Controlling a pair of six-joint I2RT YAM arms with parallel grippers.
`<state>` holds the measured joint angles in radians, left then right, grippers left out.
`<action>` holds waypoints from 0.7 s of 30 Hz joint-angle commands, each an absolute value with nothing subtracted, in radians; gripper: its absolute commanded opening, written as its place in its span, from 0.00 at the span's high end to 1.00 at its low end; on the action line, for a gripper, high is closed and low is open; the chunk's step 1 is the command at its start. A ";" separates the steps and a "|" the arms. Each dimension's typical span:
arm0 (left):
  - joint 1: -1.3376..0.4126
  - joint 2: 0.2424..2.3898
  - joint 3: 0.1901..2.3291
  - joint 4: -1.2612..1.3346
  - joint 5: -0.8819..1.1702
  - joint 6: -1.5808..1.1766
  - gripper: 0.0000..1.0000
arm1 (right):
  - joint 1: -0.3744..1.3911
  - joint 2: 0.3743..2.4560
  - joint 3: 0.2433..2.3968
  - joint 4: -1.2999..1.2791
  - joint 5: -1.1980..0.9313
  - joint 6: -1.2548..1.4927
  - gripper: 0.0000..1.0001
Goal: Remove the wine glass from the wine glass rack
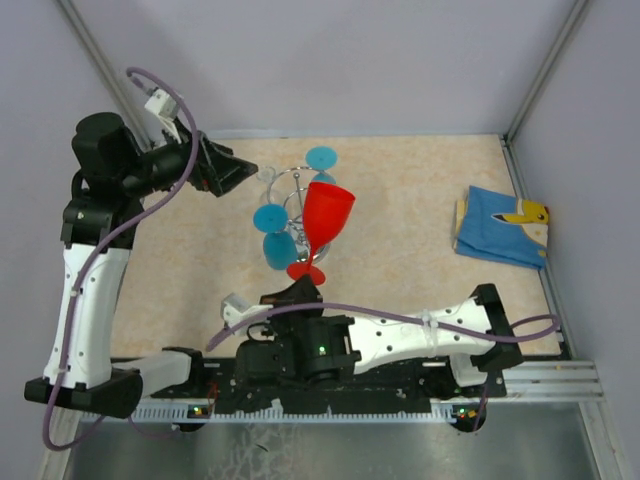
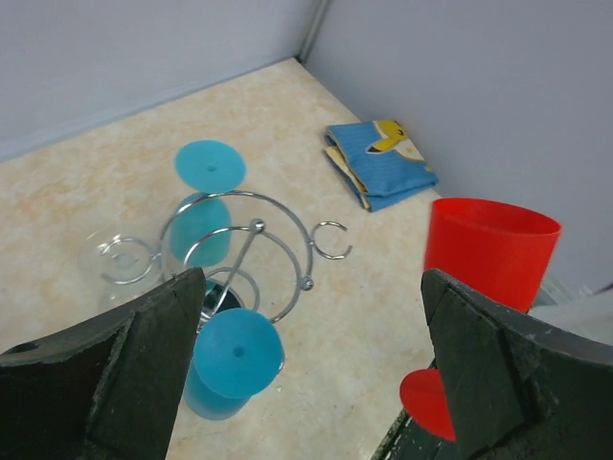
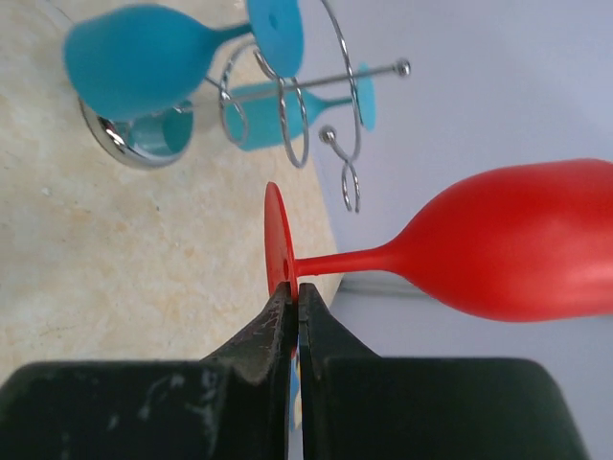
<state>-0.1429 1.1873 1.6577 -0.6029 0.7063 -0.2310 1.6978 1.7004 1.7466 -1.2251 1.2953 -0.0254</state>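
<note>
The chrome wine glass rack [image 1: 291,194] stands mid-table, with two blue wine glasses [image 1: 270,217] hanging on its hooks. A red wine glass [image 1: 327,212] is off the hooks, just right of the rack and held in the air. My right gripper [image 1: 303,285] is shut on the rim of its round foot [image 3: 277,251], with the bowl [image 3: 522,244] pointing away. My left gripper [image 1: 240,170] is open and empty, up left of the rack. In its wrist view the fingers [image 2: 144,364] frame the rack [image 2: 251,230] and the red glass [image 2: 490,249].
A folded blue cloth with a yellow figure [image 1: 503,225] lies at the right wall, also in the left wrist view [image 2: 378,163]. A clear glass [image 2: 120,259] hangs at the rack's left side. Grey walls enclose the table on three sides.
</note>
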 commanded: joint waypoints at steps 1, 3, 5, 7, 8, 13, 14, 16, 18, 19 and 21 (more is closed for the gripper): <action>-0.229 1.147 1.634 -0.552 0.770 -0.122 0.00 | 1.751 1.606 1.682 -0.903 1.266 -0.362 1.00; -0.254 1.134 1.613 -0.544 0.793 -0.114 0.00 | 1.757 1.602 1.662 -0.840 1.230 -0.421 1.00; -0.272 1.126 1.588 -0.545 0.826 -0.113 0.00 | 1.758 1.602 1.664 -0.803 1.200 -0.452 1.00; -0.284 1.118 1.568 -0.555 0.824 -0.102 0.00 | 1.759 1.595 1.665 -0.768 1.183 -0.484 1.00; -0.288 1.114 1.560 -0.561 0.813 -0.094 0.00 | 1.758 1.588 1.663 -0.752 1.173 -0.498 1.00; -0.306 1.102 1.533 -0.554 0.822 -0.099 0.00 | 1.758 1.590 1.662 -0.698 1.154 -0.548 1.00; -0.307 1.102 1.527 -0.545 0.834 -0.108 0.00 | 1.758 1.593 1.663 -0.691 1.154 -0.556 1.00; -0.308 1.100 1.513 -0.530 0.845 -0.129 0.00 | 1.758 1.598 1.662 -0.672 1.154 -0.574 1.00; -0.308 1.092 1.499 -0.511 0.869 -0.147 0.00 | 1.755 1.599 1.662 -0.651 1.154 -0.588 1.00; -0.308 1.087 1.489 -0.495 0.885 -0.161 0.00 | 1.752 1.600 1.661 -0.642 1.153 -0.596 1.00; -0.308 1.073 1.476 -0.462 0.917 -0.186 0.00 | 1.747 1.600 1.661 -0.627 1.125 -0.607 1.00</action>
<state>-0.3016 1.1088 1.5024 -0.5388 0.8333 -0.1406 1.7557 1.6390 1.6535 -0.7109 1.1458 -0.5144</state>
